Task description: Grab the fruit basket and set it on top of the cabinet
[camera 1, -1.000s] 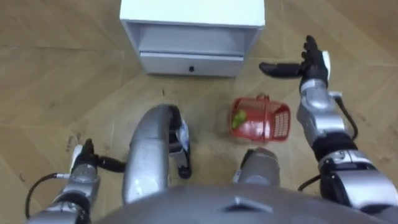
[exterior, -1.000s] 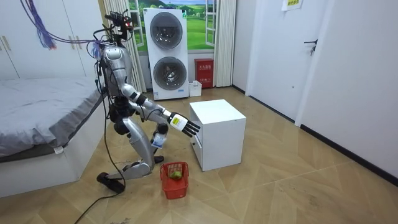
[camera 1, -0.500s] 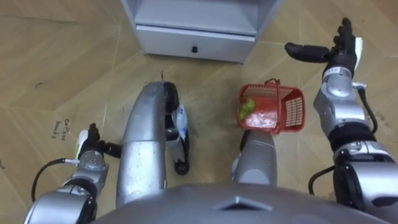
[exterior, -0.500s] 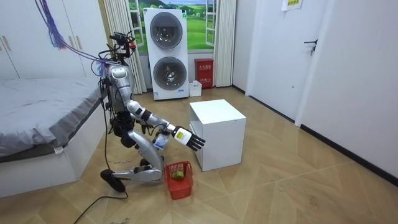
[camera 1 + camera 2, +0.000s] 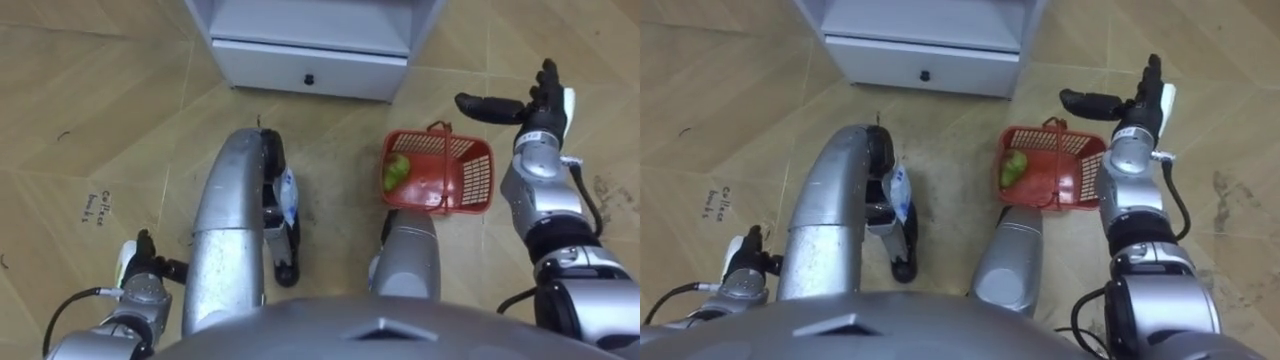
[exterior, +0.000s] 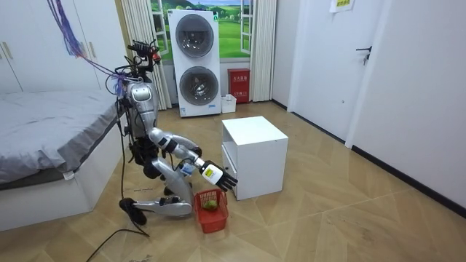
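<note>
Though untouched, red fruit basket (image 5: 440, 172) just left of right hand (image 5: 540, 104), held open and straight-fingered.

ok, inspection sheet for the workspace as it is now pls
surface: wooden floor, faint scribbles on it.
job's things: red fruit basket upright on the floor, handle up; green fruit inside.
clutter: nothing seen.
hands: right hand open, above the basket's far right side, not touching it; left hand low near the floor, idle.
cables: nothing seen beyond the robot's own.
surroundings: white cabinet with a drawer just ahead; bed, stacked washers, door. Robot kneels between bed and cabinet.
</note>
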Robot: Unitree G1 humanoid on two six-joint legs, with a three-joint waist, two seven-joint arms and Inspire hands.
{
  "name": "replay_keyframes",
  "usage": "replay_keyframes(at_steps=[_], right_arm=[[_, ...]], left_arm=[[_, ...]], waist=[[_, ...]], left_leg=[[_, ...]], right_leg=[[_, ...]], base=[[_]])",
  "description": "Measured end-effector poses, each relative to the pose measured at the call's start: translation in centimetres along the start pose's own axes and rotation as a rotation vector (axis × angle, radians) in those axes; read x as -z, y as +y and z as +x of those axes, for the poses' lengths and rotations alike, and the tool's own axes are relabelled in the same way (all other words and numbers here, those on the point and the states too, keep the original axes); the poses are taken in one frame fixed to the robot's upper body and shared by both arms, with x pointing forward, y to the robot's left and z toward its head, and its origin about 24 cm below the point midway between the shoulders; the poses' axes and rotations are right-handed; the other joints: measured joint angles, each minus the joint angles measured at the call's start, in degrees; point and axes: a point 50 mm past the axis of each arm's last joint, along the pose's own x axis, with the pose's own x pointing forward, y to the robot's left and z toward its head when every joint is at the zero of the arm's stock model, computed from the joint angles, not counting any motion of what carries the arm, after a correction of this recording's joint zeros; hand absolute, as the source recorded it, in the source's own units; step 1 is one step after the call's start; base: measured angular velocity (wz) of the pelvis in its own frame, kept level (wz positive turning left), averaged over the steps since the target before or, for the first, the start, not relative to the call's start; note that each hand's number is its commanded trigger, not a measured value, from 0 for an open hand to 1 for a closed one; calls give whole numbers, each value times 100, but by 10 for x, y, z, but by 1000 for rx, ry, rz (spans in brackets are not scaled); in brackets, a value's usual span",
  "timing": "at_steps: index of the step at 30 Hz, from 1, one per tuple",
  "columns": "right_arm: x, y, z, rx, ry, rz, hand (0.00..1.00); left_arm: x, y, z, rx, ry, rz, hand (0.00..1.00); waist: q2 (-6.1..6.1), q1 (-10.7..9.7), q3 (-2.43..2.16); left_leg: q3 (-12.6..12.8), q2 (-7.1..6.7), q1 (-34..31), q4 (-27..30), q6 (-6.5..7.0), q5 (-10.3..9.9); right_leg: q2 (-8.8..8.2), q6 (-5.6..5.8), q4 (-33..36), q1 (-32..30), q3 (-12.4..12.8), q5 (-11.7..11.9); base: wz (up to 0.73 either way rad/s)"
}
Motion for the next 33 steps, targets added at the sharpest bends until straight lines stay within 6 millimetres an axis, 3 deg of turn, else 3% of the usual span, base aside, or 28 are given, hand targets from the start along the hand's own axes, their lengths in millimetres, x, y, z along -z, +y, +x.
replay_keyframes(at_steps=[3, 7, 8, 10, 12, 19, 33], right_arm=[[2, 4, -1, -16, 6, -17, 0], [5, 14, -4, -76, 8, -48, 0], [1, 15, -3, -92, -2, -61, 0], [5, 18, -4, -105, 10, -67, 0], [11, 20, -6, -110, 35, -72, 0], [25, 20, -8, -135, 100, -86, 0], [42, 13, -9, -144, 203, -52, 0]], left_arm=[[-1, 0, 0, 0, -3, 0, 0], [5, -1, -1, 12, 6, 20, 0], [5, -9, -3, 37, 5, 15, 0], [3, -12, -4, 66, -4, 20, 0], [-3, -12, -2, 79, -22, 17, 0], [-13, -9, 0, 97, -43, 10, 0], [-16, -13, 0, 121, -56, 31, 0]], waist=[[40, -8, -16], [86, 6, -38], [242, 79, 5], [261, 135, 8], [261, 176, 7], [263, 206, 6], [460, 346, 18]], left_leg=[[-52, 3, -104, 133, -161, 0], [-252, -6, -384, 649, -259, 47], [-423, 51, -521, 852, -306, 70], [-462, 30, -596, 828, -498, 168], [-513, -40, -592, 782, -520, 178], [-571, -74, -576, 788, -522, 179], [-526, -30, -713, 604, -541, 170]], right_leg=[[27, -109, 214, -14, -3, -65], [265, -177, 630, 141, -2, -223], [485, -184, 726, 114, -5, -223], [522, -196, 716, 49, 33, -243], [521, -189, 685, 42, 20, -243], [545, -184, 714, 26, 28, -246], [529, -148, 865, -223, -10, -266]], base=[[4], [-5], [-28], [-15], [4], [0], [4]])
